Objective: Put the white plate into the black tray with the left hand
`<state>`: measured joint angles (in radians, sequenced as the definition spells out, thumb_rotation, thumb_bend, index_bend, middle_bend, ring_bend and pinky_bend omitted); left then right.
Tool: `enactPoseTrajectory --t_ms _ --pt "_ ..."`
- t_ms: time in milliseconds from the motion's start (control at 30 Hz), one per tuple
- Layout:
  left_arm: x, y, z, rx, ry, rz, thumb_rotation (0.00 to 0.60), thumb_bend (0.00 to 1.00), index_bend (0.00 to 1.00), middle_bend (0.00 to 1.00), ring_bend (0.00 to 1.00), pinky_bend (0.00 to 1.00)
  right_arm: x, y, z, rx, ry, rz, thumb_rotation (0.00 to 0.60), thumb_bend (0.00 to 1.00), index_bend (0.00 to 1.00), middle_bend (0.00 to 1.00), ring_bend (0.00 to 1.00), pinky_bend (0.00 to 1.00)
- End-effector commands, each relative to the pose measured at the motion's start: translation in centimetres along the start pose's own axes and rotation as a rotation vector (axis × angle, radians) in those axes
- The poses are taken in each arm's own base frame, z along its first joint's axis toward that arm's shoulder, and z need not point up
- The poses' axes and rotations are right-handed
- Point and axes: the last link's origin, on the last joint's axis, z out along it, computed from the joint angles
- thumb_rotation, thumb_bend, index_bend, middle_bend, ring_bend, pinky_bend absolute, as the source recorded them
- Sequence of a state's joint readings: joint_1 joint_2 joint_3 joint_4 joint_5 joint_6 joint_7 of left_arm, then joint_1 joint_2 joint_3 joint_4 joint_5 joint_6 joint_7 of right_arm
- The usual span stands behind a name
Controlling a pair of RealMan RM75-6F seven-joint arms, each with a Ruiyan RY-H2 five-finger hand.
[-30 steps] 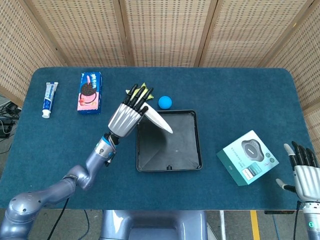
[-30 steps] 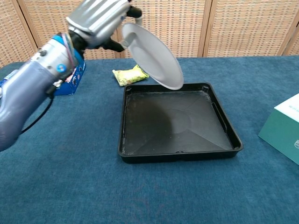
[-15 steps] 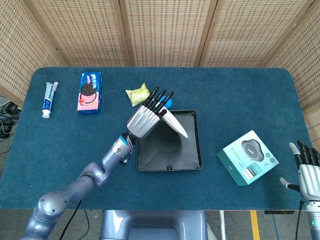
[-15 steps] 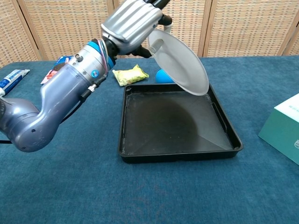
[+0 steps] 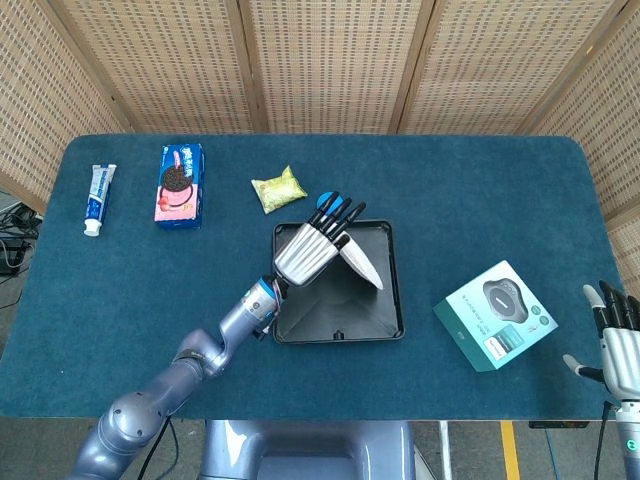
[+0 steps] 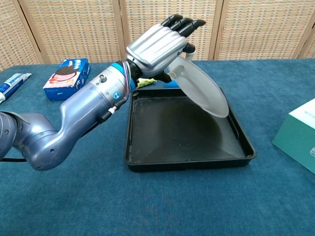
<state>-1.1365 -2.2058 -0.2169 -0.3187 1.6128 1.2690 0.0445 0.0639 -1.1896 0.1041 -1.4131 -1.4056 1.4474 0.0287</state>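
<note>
A white plate (image 6: 204,93) hangs steeply tilted above the right half of a black tray (image 5: 300,325) at the centre of the frame, its lower edge close to the tray floor. The left hand (image 6: 160,42) grips the plate's upper rim, fingers extended. At the lower right corner, the right hand (image 5: 615,345) holds nothing, fingers apart. Just left of it lies a teal box (image 5: 495,315). A yellow packet (image 5: 277,188), cookie box (image 5: 180,185) and toothpaste tube (image 5: 98,198) lie upper left.
</note>
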Motion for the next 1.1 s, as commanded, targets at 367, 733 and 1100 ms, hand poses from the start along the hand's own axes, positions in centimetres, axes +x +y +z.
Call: enactPoseTrajectory --t_ms 367,733,1100 --pt "-0.7 -2.5 -2.4 -0.065 -0.064 -0.040 0.600 0.00 0.11 0.00 0.00 0.00 0.2 -0.5 -0.3 0.019 0.015 -0.003 0.600 0.16 0.06 0.00 0.00 0.00" --pt "0.8 -5.4 -5.5 -0.058 -0.040 -0.094 0.600 0.00 0.00 0.00 0.00 0.00 0.3 -1.4 -0.8 0.054 0.023 -0.012 0.600 0.16 0.06 0.00 0.00 0.00" --pt "2.8 -8.7 -11.4 0.040 -0.051 -0.113 0.600 0.00 0.00 0.00 0.00 0.00 0.3 -2.5 -1.3 0.091 0.022 -0.024 0.600 0.16 0.06 0.00 0.00 0.00"
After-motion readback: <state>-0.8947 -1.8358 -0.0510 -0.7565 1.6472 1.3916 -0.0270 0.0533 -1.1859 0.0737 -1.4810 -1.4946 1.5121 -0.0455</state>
